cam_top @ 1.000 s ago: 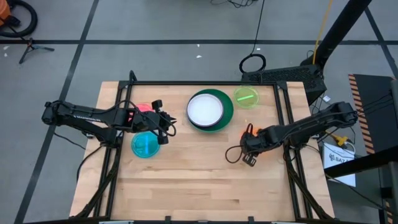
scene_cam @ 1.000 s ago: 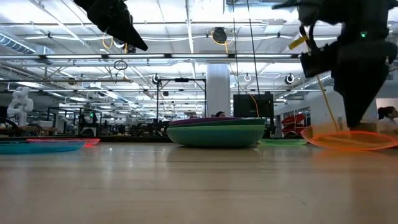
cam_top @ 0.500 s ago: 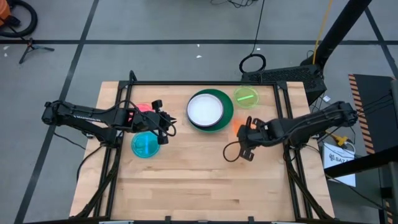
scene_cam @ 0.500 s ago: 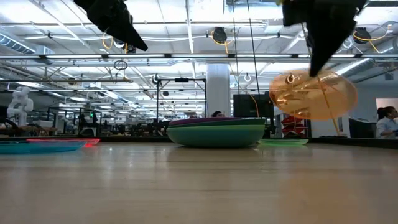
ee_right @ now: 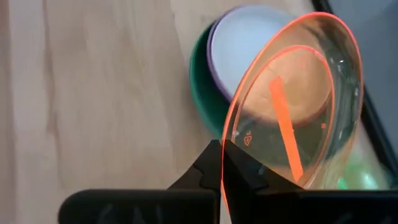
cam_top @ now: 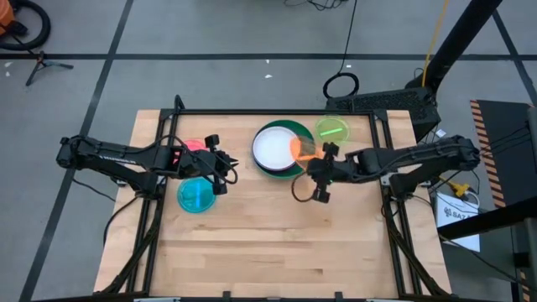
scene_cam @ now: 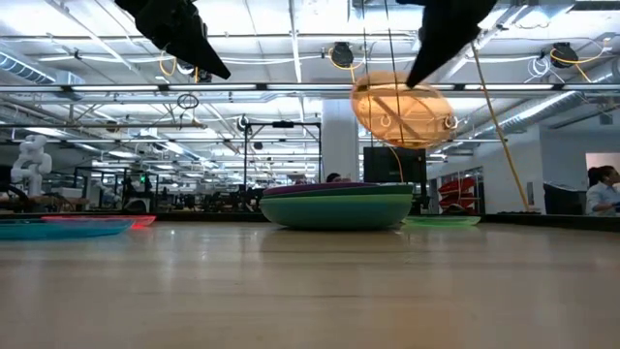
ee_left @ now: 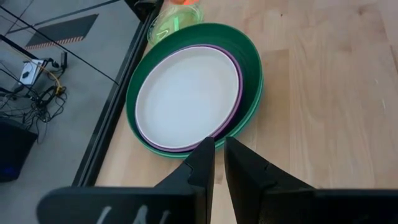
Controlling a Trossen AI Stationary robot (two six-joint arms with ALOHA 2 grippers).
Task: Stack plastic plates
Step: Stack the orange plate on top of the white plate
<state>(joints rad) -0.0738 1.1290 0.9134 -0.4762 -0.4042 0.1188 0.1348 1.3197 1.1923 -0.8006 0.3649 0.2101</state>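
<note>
A stack of plastic plates stands at the table's far middle: a dark green plate (cam_top: pixel 284 125) bears a purple one (ee_left: pixel 239 74) and a white one (cam_top: pixel 273 148). My right gripper (ee_right: pixel 222 155) is shut on a translucent orange plate (cam_top: pixel 300 148), which it holds in the air over the stack's right edge. A lime plate (cam_top: pixel 332 131) lies flat to the stack's right. At the left, a translucent blue plate (cam_top: pixel 196 195) and a pink plate (cam_top: pixel 193 144) lie flat. My left gripper (cam_top: pixel 225 168) hovers slightly open between them and the stack, with nothing between its fingers. My right gripper pinches the orange plate's rim (ee_right: pixel 222 167) between its two fingers, at the edge nearest the arm. The fingers slant down from the table's right. The plate is lifted clear and stands tilted up on edge above the stack (scene_cam: pixel 402 107).
A black frame rail (cam_top: pixel 252 111) runs along the table's far edge and down both sides. The near half of the wooden table (cam_top: pixel 268 252) is bare wood. A black cable loop (cam_top: pixel 300 191) hangs from the right arm.
My right gripper has risen and gone toward the table's left and far side, to the stack, and its wrist has rolled. The orange plate has come off the table at the right and now hangs tilted on edge above the stack.
</note>
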